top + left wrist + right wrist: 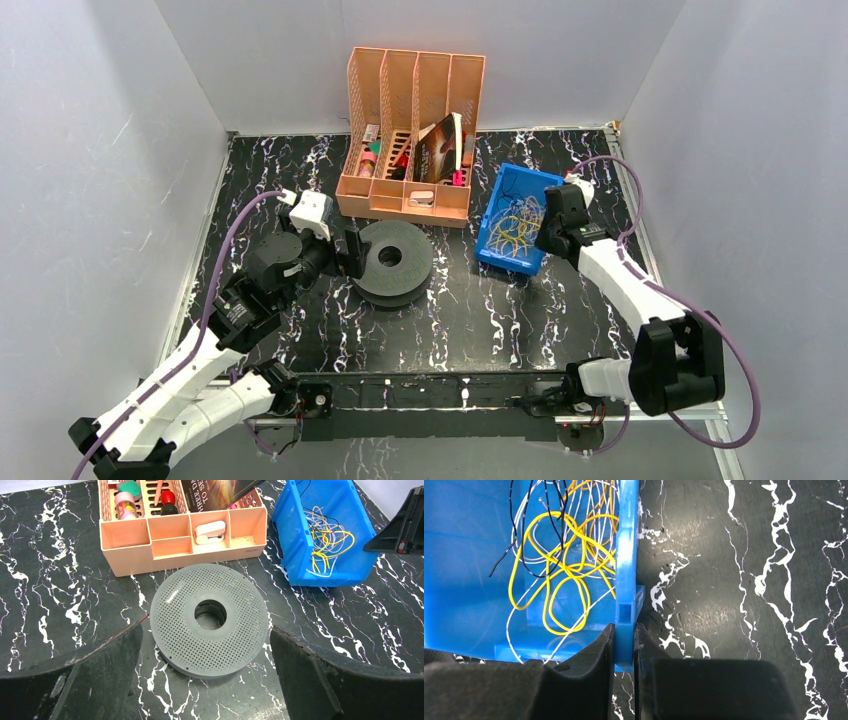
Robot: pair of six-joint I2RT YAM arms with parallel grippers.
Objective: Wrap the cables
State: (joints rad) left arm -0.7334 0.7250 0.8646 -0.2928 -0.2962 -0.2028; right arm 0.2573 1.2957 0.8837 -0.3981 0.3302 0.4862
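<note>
The cables [584, 555] form a loose tangle of thin yellow, white and black loops in the blue bin [469, 605]. The right gripper [624, 645] pinches its wall; the left gripper [205, 631] is spread wide.

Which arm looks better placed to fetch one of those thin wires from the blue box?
Probably the right. The right gripper is at the blue bin, pinching its wall beside the cables; it would need to let go first. The left gripper hangs open by the spool, away from the bin.

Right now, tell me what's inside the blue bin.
Thin yellow, white and black cables lie tangled in the blue bin. The right pincer covers one edge.
</note>
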